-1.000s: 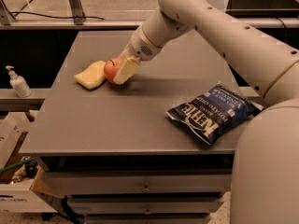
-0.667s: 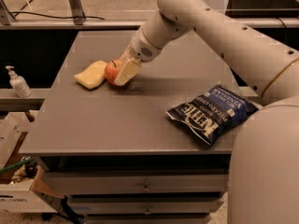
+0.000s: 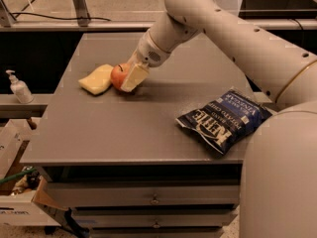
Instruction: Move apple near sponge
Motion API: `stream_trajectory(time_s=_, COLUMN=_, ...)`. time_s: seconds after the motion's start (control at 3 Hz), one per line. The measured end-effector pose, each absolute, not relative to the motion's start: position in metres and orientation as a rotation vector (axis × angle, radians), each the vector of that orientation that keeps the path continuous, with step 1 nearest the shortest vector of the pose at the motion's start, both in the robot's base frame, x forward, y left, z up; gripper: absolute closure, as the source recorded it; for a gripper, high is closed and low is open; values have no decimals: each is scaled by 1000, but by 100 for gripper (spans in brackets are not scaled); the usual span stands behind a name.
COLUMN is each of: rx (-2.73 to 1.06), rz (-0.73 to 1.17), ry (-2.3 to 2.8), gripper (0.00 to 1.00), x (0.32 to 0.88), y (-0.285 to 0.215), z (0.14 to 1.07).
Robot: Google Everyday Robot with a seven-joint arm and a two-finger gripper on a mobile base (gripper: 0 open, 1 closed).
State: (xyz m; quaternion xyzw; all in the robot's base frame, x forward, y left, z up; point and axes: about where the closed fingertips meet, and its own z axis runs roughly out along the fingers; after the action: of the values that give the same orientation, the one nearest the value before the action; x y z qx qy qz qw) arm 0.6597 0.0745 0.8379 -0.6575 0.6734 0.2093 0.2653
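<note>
We saw the apple [image 3: 117, 75] on the table [image 3: 124, 128], touching the sponge's [image 3: 96, 79] right edge. Our gripper [image 3: 125, 77] rested against the apple, one pale finger [image 3: 134, 77] across its front. A chip bag [image 3: 223, 118] lay well apart, to the right.

Grey table [image 3: 148, 133], flat top above drawers. On it we note three things: sponge [image 3: 97, 79] at left rear, apple [image 3: 117, 76] just beside the sponge's right edge, dark blue chip bag [image 3: 224, 119] well apart at front right. Gripper [image 3: 131, 78] down at the apple.
</note>
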Motion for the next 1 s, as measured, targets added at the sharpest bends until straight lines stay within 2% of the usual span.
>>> stream_trajectory(time_s=0.33, rx=-1776, rz=565, ry=1819, gripper=12, x=660, y=75, z=838)
stream_trajectory(time_s=0.67, rx=-1811, rz=562, ry=1819, gripper=0, x=650, y=77, z=841)
stream_trajectory(time_s=1.0, rx=-1829, rz=555, ry=1820, gripper=0, x=640, y=72, z=850)
